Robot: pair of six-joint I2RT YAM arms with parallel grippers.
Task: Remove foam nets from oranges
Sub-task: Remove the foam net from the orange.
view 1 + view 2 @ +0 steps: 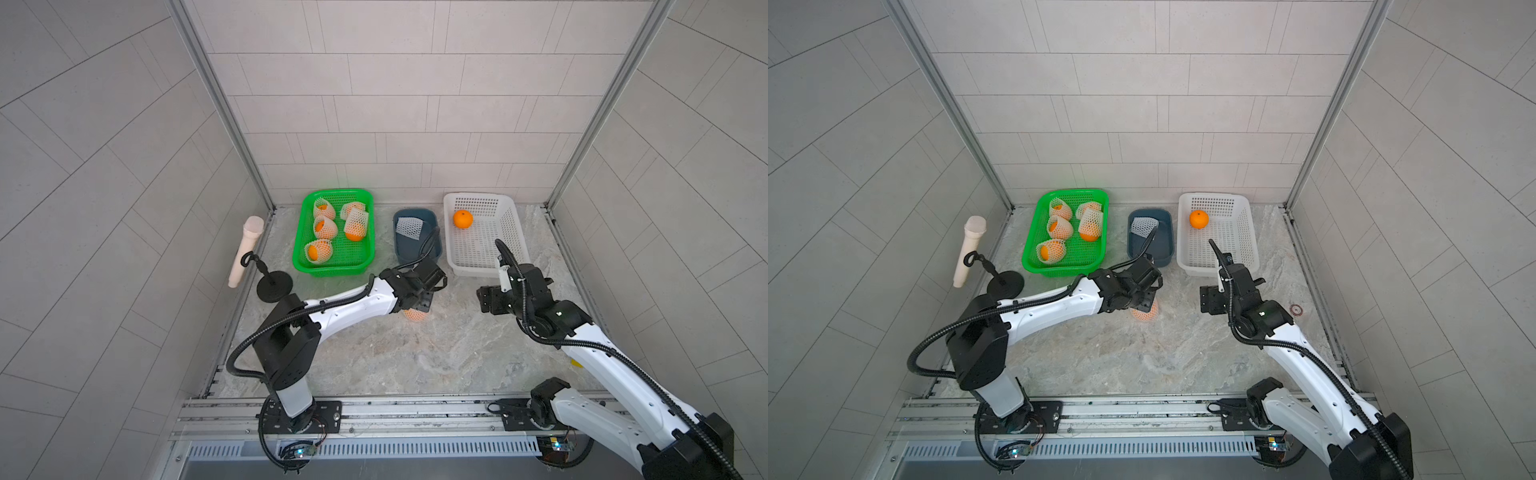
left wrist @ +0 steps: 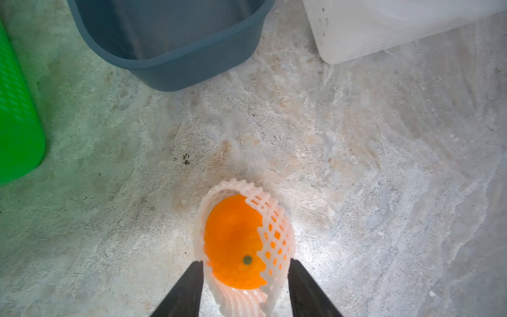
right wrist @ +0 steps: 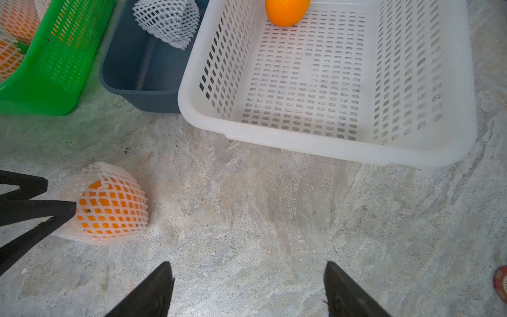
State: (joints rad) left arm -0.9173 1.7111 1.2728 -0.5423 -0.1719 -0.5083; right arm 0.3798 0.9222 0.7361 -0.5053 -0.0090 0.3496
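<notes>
- Straddling a netted orange (image 2: pixel 233 241) on the table (image 1: pixel 415 365), the left gripper (image 2: pixel 245 262) points down with its jaws parted. One black finger sits at each side of the foam net (image 2: pixel 277 241).
- That net is a white mesh sleeve, open at one end. The orange's bare skin and dark stem dot show through the opening. In both top views the arm hides most of this fruit.
- The right gripper (image 3: pixel 248 263) hovers over bare table near the front of the white basket (image 1: pixel 478 195). Its jaws are spread wide with nothing between them.
- Three containers stand in a row at the back: a green basket (image 1: pixel 330 269) on the left, a blue tub (image 1: pixel 415 249) in the middle, and the white basket on the right.
- The green basket holds five oranges (image 1: pixel 324 226), each in its own net.
- The tub holds one empty net (image 1: pixel 409 227), lying limp at its far end.
- The white basket holds one bare orange (image 1: pixel 463 219) in the far corner nearest the tub.
</notes>
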